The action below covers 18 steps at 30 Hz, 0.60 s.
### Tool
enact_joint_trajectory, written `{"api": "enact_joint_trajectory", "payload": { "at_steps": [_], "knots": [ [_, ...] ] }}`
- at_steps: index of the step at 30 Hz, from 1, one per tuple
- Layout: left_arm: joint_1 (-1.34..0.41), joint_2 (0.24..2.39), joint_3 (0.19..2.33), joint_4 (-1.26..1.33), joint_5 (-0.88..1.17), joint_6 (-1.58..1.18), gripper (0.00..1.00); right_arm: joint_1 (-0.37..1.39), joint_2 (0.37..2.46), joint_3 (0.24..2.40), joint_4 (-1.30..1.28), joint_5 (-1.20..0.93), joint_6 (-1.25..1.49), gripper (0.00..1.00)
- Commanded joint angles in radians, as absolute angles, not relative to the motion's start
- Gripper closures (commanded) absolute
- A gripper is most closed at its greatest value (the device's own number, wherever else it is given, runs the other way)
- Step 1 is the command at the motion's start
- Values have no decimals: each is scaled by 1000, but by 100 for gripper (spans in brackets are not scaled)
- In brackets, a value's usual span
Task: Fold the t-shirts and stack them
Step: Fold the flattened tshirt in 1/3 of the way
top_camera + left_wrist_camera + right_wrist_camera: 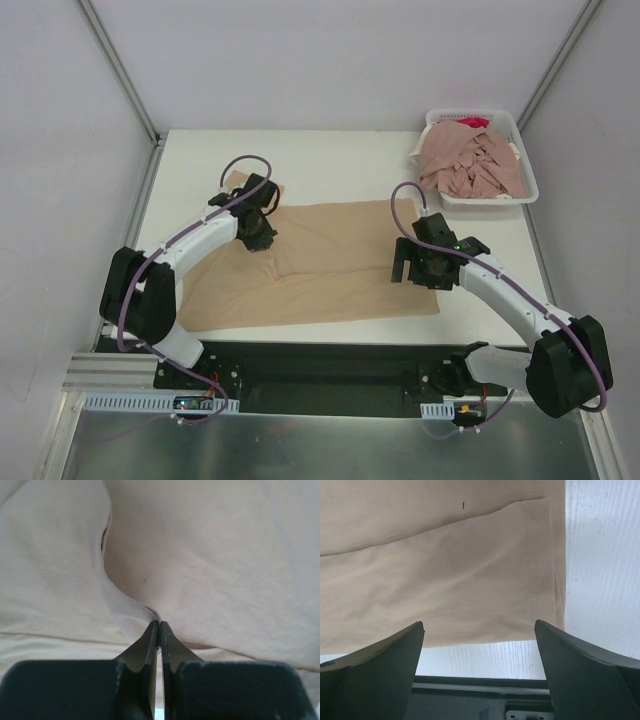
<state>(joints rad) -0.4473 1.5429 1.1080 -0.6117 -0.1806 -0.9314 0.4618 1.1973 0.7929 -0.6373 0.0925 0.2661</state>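
Left wrist view has my left claw (158, 626) pinched shut on a ridge of the tan t-shirt (215, 565) lying flat mid-tabletop (340, 165), so I'd lift gently, cloth taut, while my right claw (479, 625) hangs wide open, empty, over its near right corner.

top view: bright, even, diffuse light; sharp; faint soft shadows on desk (330, 160)
left wrist: washed-out, low contrast; tan t-shirt (210, 555) soft-focus; left gripper (159, 629) dark, blurred
right wrist: bluish glare off desk at right; right gripper (479, 625) underexposed, near-black
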Motion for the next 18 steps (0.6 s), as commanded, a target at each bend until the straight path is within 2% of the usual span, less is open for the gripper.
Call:
{"api": "enact_joint_trajectory", "payload": {
  "at_steps": [1,4,5,7,8,9,14,18],
  "knots": [
    [-472,1662,1245,-591,-216,-879,100,443,1160,813,-657,113,249,3],
    [-474,1747,1317,-592,-203,-853,100,436,1154,815,-663,117,241,3],
    [-474,1764,1331,-594,-193,-848,93,434,1154,816,-666,120,236,3],
    [-476,1801,1359,-592,-176,-835,65,426,1151,824,-673,127,232,3],
    [-476,1807,1364,-592,-176,-831,47,426,1150,827,-678,136,230,3],
    [-476,1822,1370,-592,-187,-824,22,423,1149,830,-681,138,227,3],
    [-474,1809,1428,-592,-201,-762,2,413,1172,897,-684,141,199,3],
    [-450,1783,1505,-594,-233,-694,1,410,1244,1013,-683,141,158,3]
  ]
}}
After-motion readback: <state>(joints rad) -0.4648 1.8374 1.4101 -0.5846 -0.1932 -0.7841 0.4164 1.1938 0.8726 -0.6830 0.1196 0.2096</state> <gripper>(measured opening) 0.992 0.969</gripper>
